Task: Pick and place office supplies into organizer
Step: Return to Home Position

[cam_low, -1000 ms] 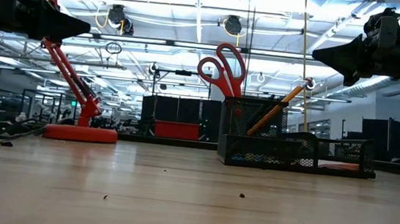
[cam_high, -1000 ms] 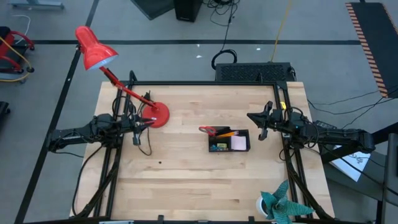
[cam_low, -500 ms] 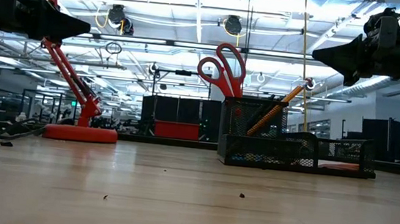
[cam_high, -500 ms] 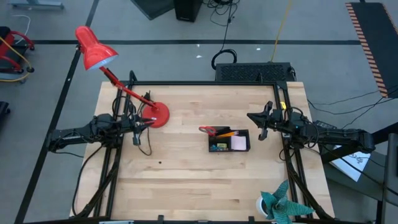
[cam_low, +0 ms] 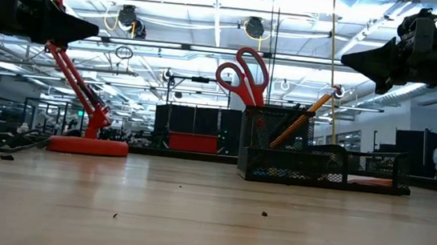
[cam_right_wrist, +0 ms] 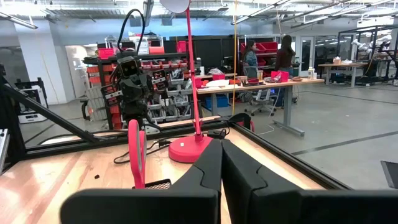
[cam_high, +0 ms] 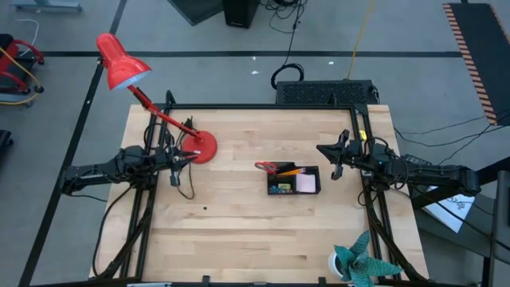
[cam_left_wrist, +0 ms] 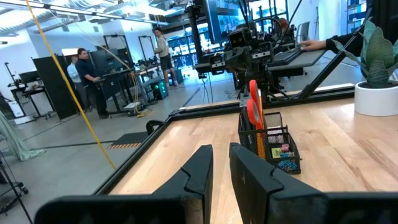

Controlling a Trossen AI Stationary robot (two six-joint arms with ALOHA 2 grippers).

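The black mesh organizer (cam_high: 293,182) stands on the table right of centre. The red-handled scissors (cam_low: 243,75) stand upright in its taller cup with orange pencils (cam_low: 303,119) leaning beside them. A pink note pad (cam_high: 306,184) and bluish clips (cam_left_wrist: 286,165) lie in its low compartments. My left gripper (cam_high: 192,155) hovers level at the table's left, beside the lamp base. There is a narrow gap between its fingers (cam_left_wrist: 221,149) and nothing in it. My right gripper (cam_high: 322,150) hovers level just right of the organizer, shut and empty (cam_right_wrist: 221,144).
A red desk lamp has its base (cam_high: 203,149) on the table's far left, its arm slanting up and away. A teal leafy plant in a white pot (cam_high: 358,263) sits at the near right corner. A black box with cables (cam_high: 323,92) lies beyond the far edge. People stand in the room behind.
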